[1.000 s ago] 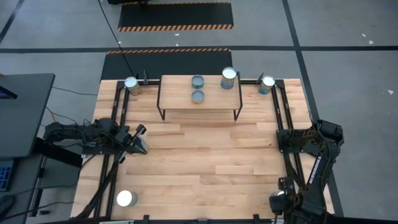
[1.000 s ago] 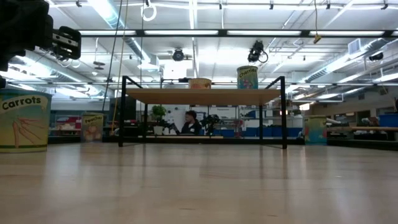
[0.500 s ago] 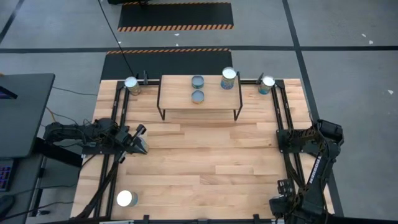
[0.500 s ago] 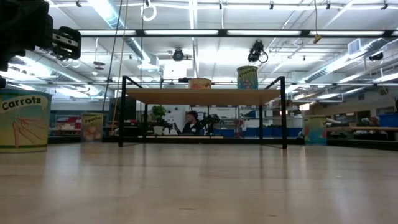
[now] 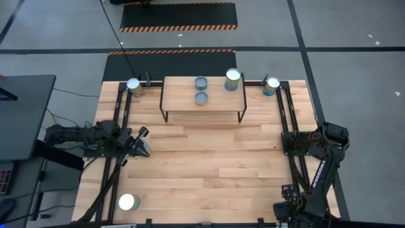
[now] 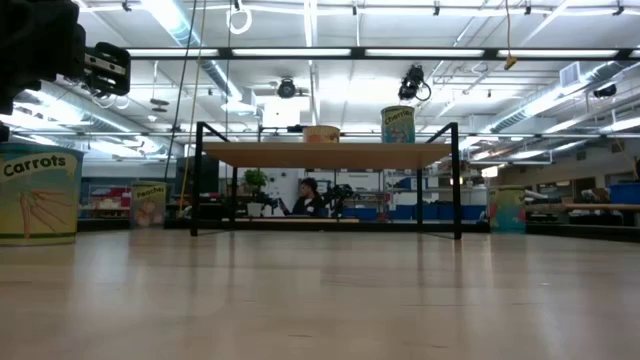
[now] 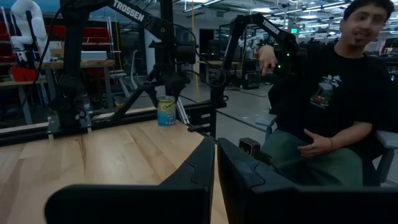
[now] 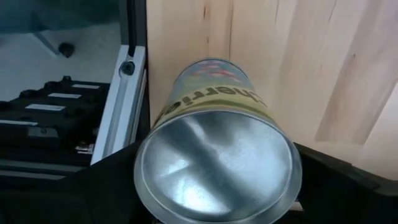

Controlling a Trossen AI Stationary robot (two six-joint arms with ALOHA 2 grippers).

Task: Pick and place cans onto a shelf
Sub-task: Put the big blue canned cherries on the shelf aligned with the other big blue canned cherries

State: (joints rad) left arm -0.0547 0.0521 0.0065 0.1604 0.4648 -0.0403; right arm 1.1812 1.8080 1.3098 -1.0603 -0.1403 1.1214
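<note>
The shelf (image 5: 202,101) stands at the table's far middle and carries two blue-grey-topped cans (image 5: 201,82) (image 5: 201,97) and one silver-topped can (image 5: 233,78). Other cans stand on the table at the far left (image 5: 133,86), far right (image 5: 272,85) and near left (image 5: 129,202). My right gripper (image 8: 217,205) is at the near right corner, closing on a "Cherries" can (image 8: 214,162); in the high view the arm (image 5: 283,209) hides that can. My left gripper (image 5: 144,147) (image 7: 216,165) is shut and empty, above the table's left side. My right gripper is closing on the can at its upper side wall (image 8: 158,118), just below the silver top's rim, one dark finger (image 8: 106,186) on either side. The fingers come from above, pointing down. The can stands upright; I cannot tell whether its base is on the table.
A metal frame rail (image 8: 121,106) runs close beside the "Cherries" can. Black arm frames (image 5: 120,126) (image 5: 288,120) line the table's left and right sides. A person (image 7: 329,106) sits beyond the table's near edge. Bare planks lie between the shelf and the near edge.
My right gripper has shifted slightly toward the table's near edge. Nothing else has moved.
</note>
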